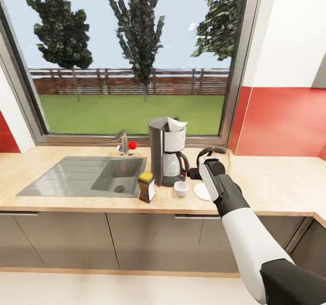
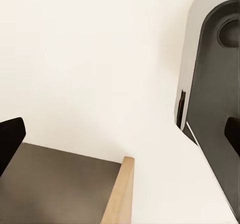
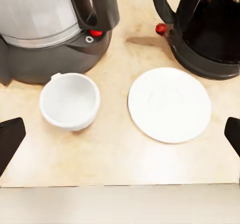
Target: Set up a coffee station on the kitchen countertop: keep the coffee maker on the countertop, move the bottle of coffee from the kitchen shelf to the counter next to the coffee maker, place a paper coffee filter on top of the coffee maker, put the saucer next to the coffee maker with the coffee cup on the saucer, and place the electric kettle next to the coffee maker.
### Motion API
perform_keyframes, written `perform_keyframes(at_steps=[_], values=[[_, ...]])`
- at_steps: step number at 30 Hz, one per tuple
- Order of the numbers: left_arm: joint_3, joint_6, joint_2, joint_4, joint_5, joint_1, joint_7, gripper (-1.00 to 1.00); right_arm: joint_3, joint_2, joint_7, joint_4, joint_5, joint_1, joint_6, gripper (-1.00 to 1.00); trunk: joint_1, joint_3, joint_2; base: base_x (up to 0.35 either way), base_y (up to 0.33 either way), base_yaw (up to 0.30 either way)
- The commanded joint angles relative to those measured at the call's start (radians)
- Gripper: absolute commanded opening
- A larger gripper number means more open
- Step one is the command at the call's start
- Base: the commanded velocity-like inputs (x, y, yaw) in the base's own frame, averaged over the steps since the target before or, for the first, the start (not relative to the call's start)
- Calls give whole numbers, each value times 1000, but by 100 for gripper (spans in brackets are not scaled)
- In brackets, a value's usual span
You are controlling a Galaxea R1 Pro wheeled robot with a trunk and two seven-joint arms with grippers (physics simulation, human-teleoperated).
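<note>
Brushed steel forms the sink [image 1: 68,178] set into the pale wooden counter [image 1: 280,182], a tap [image 1: 121,142] behind it. Next, a dark coffee bottle [image 1: 146,187] with a yellow lid, then the grey coffee maker [image 1: 165,153] with a white paper filter [image 1: 175,123] on top (its glass jug sits below). The small round cup [image 3: 70,101], empty, stands just beside the flat white saucer [image 3: 169,104], not on it. A dark kettle [image 3: 205,29] sits behind. The right gripper [image 3: 120,134] hovers spread wide; left gripper [image 2: 120,144] also apart
</note>
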Motion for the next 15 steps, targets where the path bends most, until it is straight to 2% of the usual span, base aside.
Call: perform_keyframes(at_steps=[1,10,15], values=[[-9,9,0,-3,10,0,4,100,1,0,-10,3,-10,-1,2,100,1,-2,-2,309,82,0],[-8,13,-4,-3,10,0,4,100,-2,-2,-9,107,-11,-1,2,100,1,-2,-2,315,43,0],[-7,13,-4,-3,10,0,4,100,-1,-3,-9,124,-10,0,2,100,1,-2,-2,53,1,0]])
